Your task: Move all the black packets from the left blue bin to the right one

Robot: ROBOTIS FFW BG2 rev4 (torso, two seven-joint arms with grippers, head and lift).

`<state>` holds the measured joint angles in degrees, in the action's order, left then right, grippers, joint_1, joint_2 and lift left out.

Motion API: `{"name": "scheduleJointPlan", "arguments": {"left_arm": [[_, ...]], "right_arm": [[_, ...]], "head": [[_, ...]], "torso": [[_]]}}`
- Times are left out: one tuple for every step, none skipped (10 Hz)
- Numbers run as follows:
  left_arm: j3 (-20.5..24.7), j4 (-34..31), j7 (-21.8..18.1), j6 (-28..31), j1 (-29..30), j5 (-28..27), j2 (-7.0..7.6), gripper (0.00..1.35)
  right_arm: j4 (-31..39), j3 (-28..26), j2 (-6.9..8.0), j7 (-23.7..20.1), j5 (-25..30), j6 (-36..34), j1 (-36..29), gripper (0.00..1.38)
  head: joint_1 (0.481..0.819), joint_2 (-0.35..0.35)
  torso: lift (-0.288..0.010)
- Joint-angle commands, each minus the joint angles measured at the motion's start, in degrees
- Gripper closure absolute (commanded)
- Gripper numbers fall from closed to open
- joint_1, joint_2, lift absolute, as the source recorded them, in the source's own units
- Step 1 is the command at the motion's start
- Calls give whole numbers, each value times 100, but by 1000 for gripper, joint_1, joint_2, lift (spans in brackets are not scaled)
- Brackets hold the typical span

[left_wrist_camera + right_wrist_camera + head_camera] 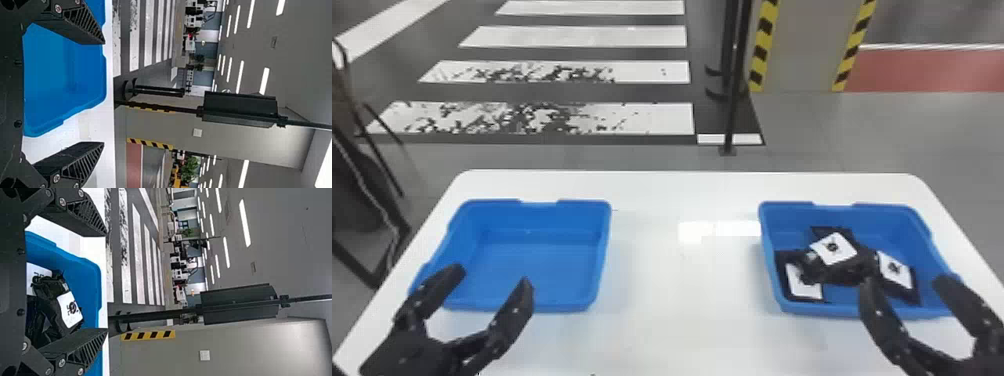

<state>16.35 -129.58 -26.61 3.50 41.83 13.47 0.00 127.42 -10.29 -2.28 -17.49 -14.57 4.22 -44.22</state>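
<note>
At the far left, past the table, a dark thing stands on the gray floor. The left gripper (493,276) is at the near side of the left blue bin (547,265), and its two black fingers are wide apart. The bin sits on the white table (672,285), and its smooth blue bottom shows. Behind the table, big white stripes (557,120) are painted on the floor.

Next comes the middle of the table, with bright shiny patches on its top. A thin black pole (734,100) stands on the floor past the table.

Then comes the right blue bin (784,220), with the black packets in it. One packet (804,286) lies in the near left corner. Another packet (833,248) is in the middle, on the heap. One more packet (897,272) is on the right side. They have white labels. They overlap, so I can't tell how many there are.

The right gripper (907,281) is at the near right part of this bin, and its fingers are wide apart too.
</note>
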Motion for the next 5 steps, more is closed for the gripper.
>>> {"name": "scheduleJointPlan", "arguments": {"left_arm": [[-12,0,7,15,-7,12,-15,131],[-1,0,-2,29,-7,24,-15,131],[-1,0,-2,29,-7,35,-15,131],[-12,0,-2,29,-7,35,-15,131],[-12,0,-2,29,-7,35,-15,131]], "right_arm": [[-9,1,0,0,-29,0,7,179],[-23,1,0,0,-109,0,7,180],[-37,1,0,0,-132,0,7,190],[-23,1,0,0,-154,14,7,190],[-23,1,0,0,-166,14,7,190]], "head": [[695,19],[695,18],[695,17],[695,17],[695,17]], "torso": [[-140],[-140],[-140],[-140],[-140]]}}
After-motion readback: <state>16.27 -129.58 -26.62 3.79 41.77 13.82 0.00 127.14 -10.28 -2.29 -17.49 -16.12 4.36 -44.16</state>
